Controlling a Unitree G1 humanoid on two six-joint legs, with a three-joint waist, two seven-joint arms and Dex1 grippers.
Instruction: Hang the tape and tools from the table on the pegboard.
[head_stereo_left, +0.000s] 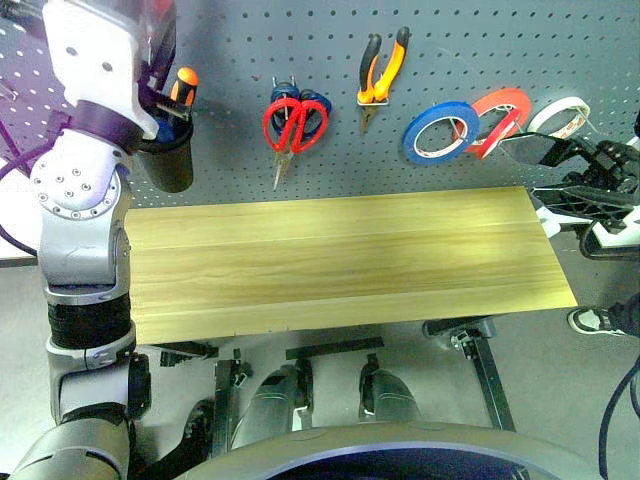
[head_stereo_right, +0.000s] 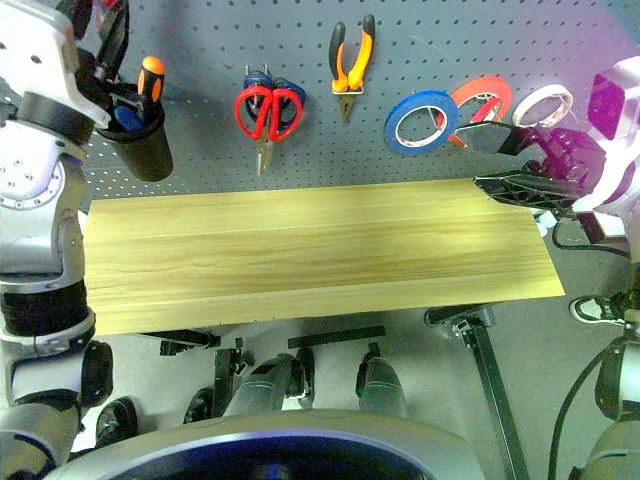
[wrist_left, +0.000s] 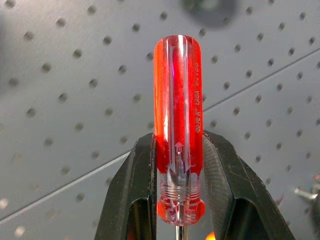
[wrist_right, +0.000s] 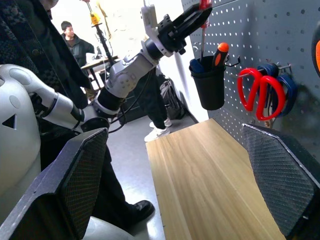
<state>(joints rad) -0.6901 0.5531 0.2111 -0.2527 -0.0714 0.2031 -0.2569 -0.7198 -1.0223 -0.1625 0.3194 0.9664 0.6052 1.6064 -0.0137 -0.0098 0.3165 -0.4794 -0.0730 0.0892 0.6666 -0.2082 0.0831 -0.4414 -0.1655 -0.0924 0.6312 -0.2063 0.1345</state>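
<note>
Screwdriver (wrist_left: 178, 125): small, clear red handle, thin shank. Pinched at the lower handle between the two fingers of the left end effector (wrist_right: 187, 19), held up in front of the pegboard (head_stereo_left: 450, 60), above the black cup (head_stereo_left: 168, 150). Judged light and rigid; the smooth glossy handle is likely slippery, so the hold near the collar, where it is ribbed, seems the sound place. The thin shank should drop freely into the cup if kept upright.

Cup: hangs on the pegboard, already holding an orange-and-black screwdriver (head_stereo_left: 183, 85) and something blue. Room inside looks tight; the new shank may snag on these.

Scissors (head_stereo_left: 294, 125): red handles, hung beside the cup, blades down, over a blue-handled pair behind.

Pliers (head_stereo_left: 381, 70): hung further from the cup, beyond the scissors.

Tape rolls: blue (head_stereo_left: 441, 131), red (head_stereo_left: 497, 115), white (head_stereo_left: 558, 117), hung in a row furthest from the cup.

Right end effector (head_stereo_right: 500, 160): fingers spread wide, holding nothing, just off the bench's far end from the cup, beneath the tape rolls.

Bench (head_stereo_left: 340, 260): below the cup; its top leaves open room for the arms.

People (wrist_right: 75, 42): standing beyond the bench end nearest the cup, well apart from it.
</note>
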